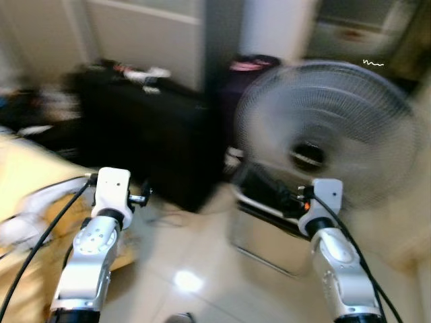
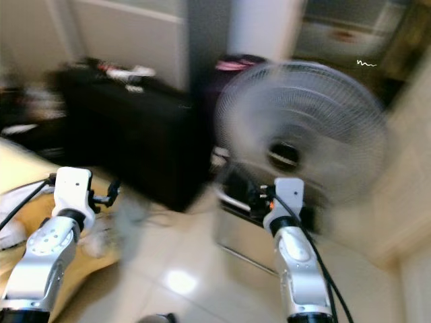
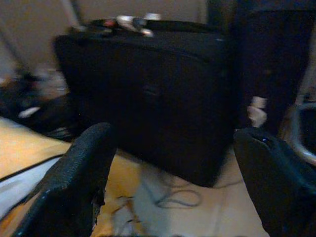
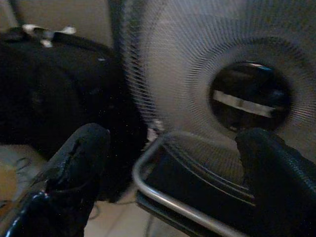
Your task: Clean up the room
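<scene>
Two grippers: left gripper and right gripper, fingers spread wide, empty, raised for travel.
Clutter: small items on black suitcase, far left.
Fan: right, blurred.
Floor: pale tile.

- A big round fan with a pale wire grille and a dark hub stands on the right, blurred.
- A metal-framed chair sits on the floor at the fan's foot.
- A large black case stands left of the fan, with small light things (too blurred to name) lying on its top.
- Glossy pale floor tiles carry a bright reflection.
- A loose cord lies on the floor just before the case.
</scene>
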Controlling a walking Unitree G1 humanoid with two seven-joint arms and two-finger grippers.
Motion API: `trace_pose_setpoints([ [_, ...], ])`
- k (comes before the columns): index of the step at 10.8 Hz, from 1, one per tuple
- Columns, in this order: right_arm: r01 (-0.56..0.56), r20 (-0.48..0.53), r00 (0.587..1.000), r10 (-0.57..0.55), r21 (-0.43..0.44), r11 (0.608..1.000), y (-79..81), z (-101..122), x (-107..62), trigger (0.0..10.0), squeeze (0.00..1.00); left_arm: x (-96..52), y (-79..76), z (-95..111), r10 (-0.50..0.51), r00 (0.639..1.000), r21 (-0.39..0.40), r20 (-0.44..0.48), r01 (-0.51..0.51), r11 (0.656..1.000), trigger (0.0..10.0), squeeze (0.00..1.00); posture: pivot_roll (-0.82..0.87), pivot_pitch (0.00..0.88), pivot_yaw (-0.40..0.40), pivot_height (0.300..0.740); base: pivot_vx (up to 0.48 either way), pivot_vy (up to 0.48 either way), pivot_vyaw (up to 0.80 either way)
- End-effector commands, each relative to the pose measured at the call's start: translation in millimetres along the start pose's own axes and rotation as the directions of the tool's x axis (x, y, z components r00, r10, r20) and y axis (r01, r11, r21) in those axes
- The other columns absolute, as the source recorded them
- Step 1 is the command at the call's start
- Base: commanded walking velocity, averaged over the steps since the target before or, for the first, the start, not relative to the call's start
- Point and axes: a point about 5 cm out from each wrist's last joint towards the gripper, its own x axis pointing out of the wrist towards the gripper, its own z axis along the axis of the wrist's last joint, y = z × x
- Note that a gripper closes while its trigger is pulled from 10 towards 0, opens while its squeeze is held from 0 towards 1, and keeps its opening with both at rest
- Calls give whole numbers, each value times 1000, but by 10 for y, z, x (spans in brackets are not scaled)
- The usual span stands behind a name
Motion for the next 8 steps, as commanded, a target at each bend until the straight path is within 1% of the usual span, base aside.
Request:
trace_pose_setpoints([
  [1, 16, 24, 1000, -16, 9, 1000, -54, 56, -10, 10000, 1000, -5, -51, 22, -25, 1000, -4, 15, 25, 1000, 10000, 0, -36, 0, -23, 740, 0, 0, 800],
  [2, 8, 37, 999, -9, 14, 1000, -49, 64, -14, 10000, 1000, -6, -57, 22, -30, 999, 1, 18, 30, 1000, 10000, 0, -32, 0, -26, 740, 0, 0, 800],
  [3, 2, 75, 997, -4, 24, 1000, -28, 106, -20, 10000, 1000, -6, -65, 20, -30, 999, 12, 19, 30, 999, 10000, 0, -30, 0, -27, 740, 0, 0, 0],
  [4, -12, 100, 995, 13, -12, 1000, -1, 159, -19, 10000, 1000, -3, -62, 10, -22, 1000, 22, 10, 21, 1000, 10000, 0, -33, 0, -26, 740, 0, 0, 0],
  [5, -57, 107, 993, 58, -15, 998, 53, 161, -21, 10000, 0, -4, -60, 1, -19, 1000, 15, 8, 19, 1000, 10000, 0, -37, 0, -25, 740, 0, 0, 0],
  [6, -84, 112, 990, 85, -16, 996, 93, 129, -31, 10000, 0, -6, -71, 6, -27, 1000, 17, 14, 27, 999, 10000, 0, -37, 0, -27, 740, 0, 0, 0],
  [7, -59, 70, 996, 62, -35, 998, 81, 69, -39, 10000, 0, -7, -84, 13, -34, 999, 21, 18, 33, 999, 10000, 0, -34, 0, -29, 740, 0, 0, 0],
  [8, -71, 42, 997, 71, -13, 997, 80, 28, -50, 10000, 0, -5, -100, 15, -39, 999, 24, 19, 38, 999, 10000, 0, -31, 0, -32, 740, 0, 0, 0],
])
